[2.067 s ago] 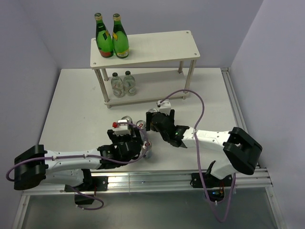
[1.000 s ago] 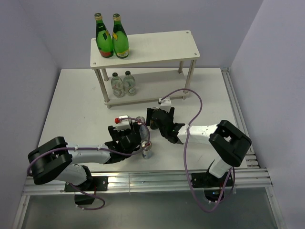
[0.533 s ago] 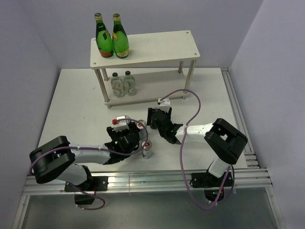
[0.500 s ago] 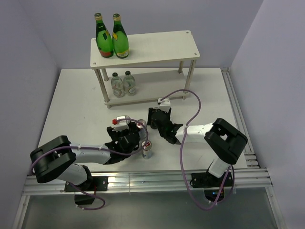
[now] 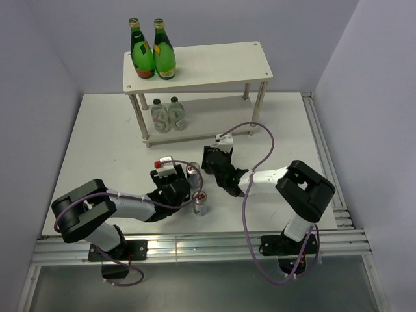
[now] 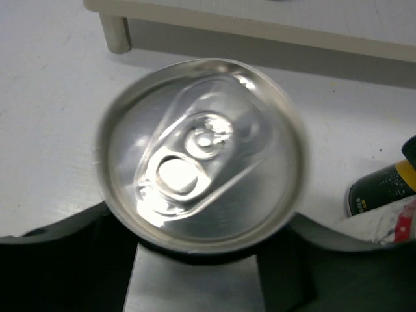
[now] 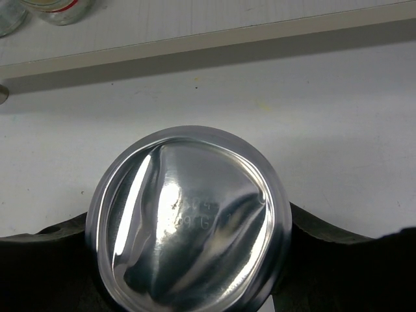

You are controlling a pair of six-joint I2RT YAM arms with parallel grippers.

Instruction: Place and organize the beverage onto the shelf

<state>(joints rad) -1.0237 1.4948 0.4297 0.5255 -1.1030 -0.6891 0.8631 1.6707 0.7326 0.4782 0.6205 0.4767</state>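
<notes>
Silver can (image 6: 201, 153) stood upright inside your left gripper (image 5: 190, 177), clamping unclear; your right gripper (image 5: 211, 162) gripped a second can (image 7: 188, 214), nearer the shelf (image 5: 214, 65) straight ahead.

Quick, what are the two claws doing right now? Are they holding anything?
Left claw: around the pull-tab can; whether it grips cannot be told.
Right claw: closed on the shiny-bottomed can.
</notes>
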